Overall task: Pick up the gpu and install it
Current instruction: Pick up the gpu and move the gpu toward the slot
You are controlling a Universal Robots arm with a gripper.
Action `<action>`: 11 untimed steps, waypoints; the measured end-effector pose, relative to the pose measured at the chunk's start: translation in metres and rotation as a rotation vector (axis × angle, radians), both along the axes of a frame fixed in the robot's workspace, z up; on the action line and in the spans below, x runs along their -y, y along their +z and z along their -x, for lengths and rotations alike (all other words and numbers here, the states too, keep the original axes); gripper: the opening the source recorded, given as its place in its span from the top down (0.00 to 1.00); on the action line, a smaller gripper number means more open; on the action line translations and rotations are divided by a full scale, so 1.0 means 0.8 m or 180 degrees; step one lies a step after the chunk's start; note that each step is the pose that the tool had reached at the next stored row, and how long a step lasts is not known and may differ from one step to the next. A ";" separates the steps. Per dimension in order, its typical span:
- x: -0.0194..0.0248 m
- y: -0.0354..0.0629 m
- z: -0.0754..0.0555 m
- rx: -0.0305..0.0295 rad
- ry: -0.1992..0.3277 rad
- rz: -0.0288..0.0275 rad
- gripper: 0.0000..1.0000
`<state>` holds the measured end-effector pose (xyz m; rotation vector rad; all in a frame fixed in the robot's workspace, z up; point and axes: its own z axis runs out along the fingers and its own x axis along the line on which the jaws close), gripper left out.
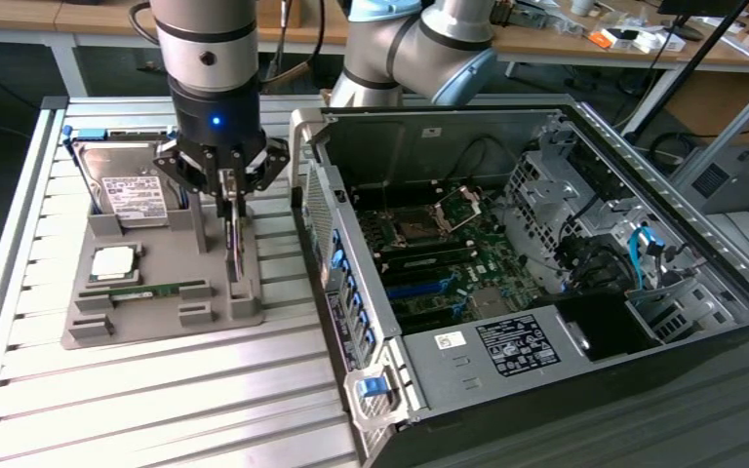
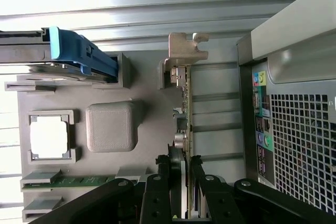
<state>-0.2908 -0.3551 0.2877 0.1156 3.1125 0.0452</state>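
Your slatted metal table (image 1: 153, 390) carries one gray tray (image 1: 238, 312) and one open computer case (image 1: 687, 224), with workbenches behind. The one gripper (image 1: 227, 195) has closed on the one graphics card (image 1: 234, 249), which stands on edge directly beneath it. The card's long axis lies level, bracket away from the fingers. One hard drive (image 1: 134, 195) sits beside it.

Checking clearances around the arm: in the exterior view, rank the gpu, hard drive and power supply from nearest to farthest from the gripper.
1. gpu, on edge between the jaws.
2. hard drive, on the tray, exterior view's left.
3. power supply, inside the case, exterior view's right.
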 end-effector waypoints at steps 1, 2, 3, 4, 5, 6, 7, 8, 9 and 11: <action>0.0000 0.000 0.000 0.0000 0.0000 0.0000 0.73; 0.0000 0.001 0.000 0.0000 0.0000 0.0000 0.73; 0.0000 0.001 0.000 0.0000 0.0000 0.0000 0.73; 0.0000 0.002 0.000 0.0000 0.0000 0.0000 0.73; 0.0000 0.002 0.000 0.0000 0.0000 0.0000 0.73; 0.0000 0.002 0.000 0.0000 0.0000 0.0000 0.73; 0.0000 0.003 0.000 0.0000 0.0000 0.0000 0.73; 0.0000 0.004 0.000 0.0000 0.0000 0.0000 0.73; 0.0000 0.004 0.000 0.0000 0.0000 0.0000 0.73; 0.0000 0.005 0.000 0.0000 0.0000 0.0000 0.73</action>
